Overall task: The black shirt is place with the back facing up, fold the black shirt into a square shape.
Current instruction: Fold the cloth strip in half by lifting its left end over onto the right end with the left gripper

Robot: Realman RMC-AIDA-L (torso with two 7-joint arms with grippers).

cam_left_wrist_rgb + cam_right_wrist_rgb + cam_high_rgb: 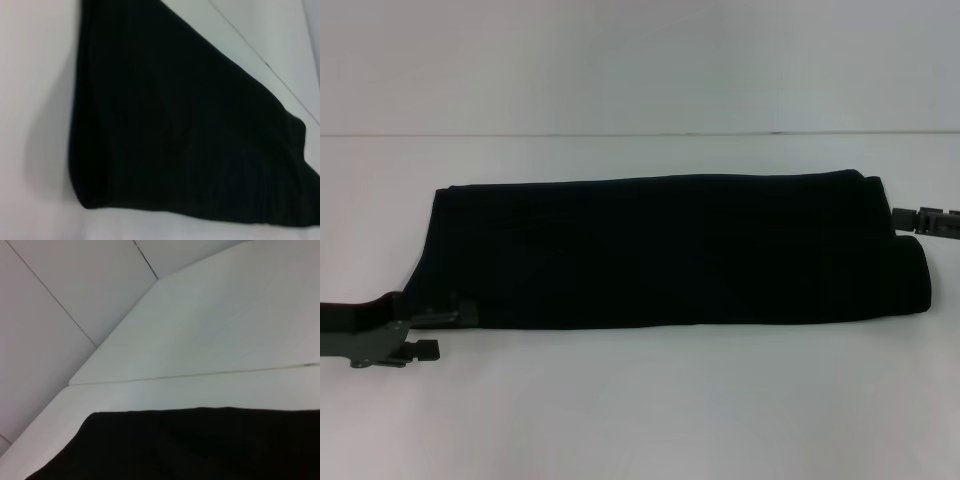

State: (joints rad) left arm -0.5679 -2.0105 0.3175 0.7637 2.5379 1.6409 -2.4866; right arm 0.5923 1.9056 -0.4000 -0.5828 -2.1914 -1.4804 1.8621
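Left gripper (438, 318) is down at the near-left corner of the black shirt (670, 250), its dark grey arm coming in low from the left edge; the gripper's open, not pinching the fabric. The shirt's already folded into a long horizontal band, soft matte black, no print, straight long edges and a rounded, doubled-over end on the right. It lies flat across the middle of the smooth white counter (640, 410). Right gripper (898, 221) pokes in at the shirt's far-right end, touching the cloth; can't tell its state.
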